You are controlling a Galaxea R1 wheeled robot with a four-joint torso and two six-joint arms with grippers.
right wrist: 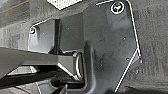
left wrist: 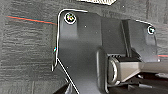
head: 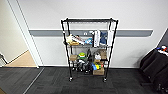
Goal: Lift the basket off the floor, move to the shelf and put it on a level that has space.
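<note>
basket (right wrist: 63,3) on floor (right wrist: 155,37), shelf (head: 88,50) ahead

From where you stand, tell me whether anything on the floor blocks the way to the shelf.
Nothing visible does. The carpeted floor in front of the shelf shows nothing on it up to its castors. A dark covered object stands off to the right, beside the route rather than in it.
</note>
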